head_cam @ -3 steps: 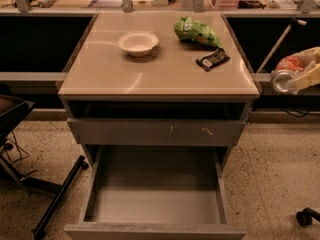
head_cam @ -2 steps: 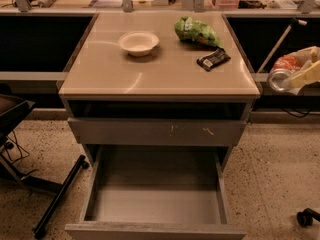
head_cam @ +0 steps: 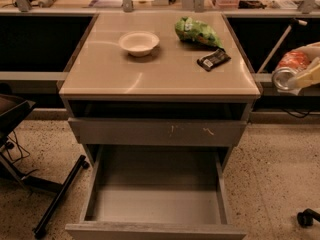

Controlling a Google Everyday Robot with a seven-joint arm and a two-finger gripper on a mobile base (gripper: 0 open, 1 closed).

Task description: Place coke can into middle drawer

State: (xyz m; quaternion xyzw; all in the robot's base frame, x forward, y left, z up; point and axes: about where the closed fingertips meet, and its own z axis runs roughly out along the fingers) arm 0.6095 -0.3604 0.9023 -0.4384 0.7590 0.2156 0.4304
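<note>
Camera view showed the coke can (head_cam: 289,67), orange-red with a silver end facing left, tipped on its side in the air at the right edge, beside the cabinet top (head_cam: 160,76). The pale gripper (head_cam: 306,73) pinched it. The middle drawer (head_cam: 155,204) stood open below, well apart.

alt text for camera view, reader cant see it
At the right edge the gripper holds the coke can, level with the cabinet top. The middle drawer is pulled out, empty. A bowl, chip bag and snack bar sit on top.
</note>
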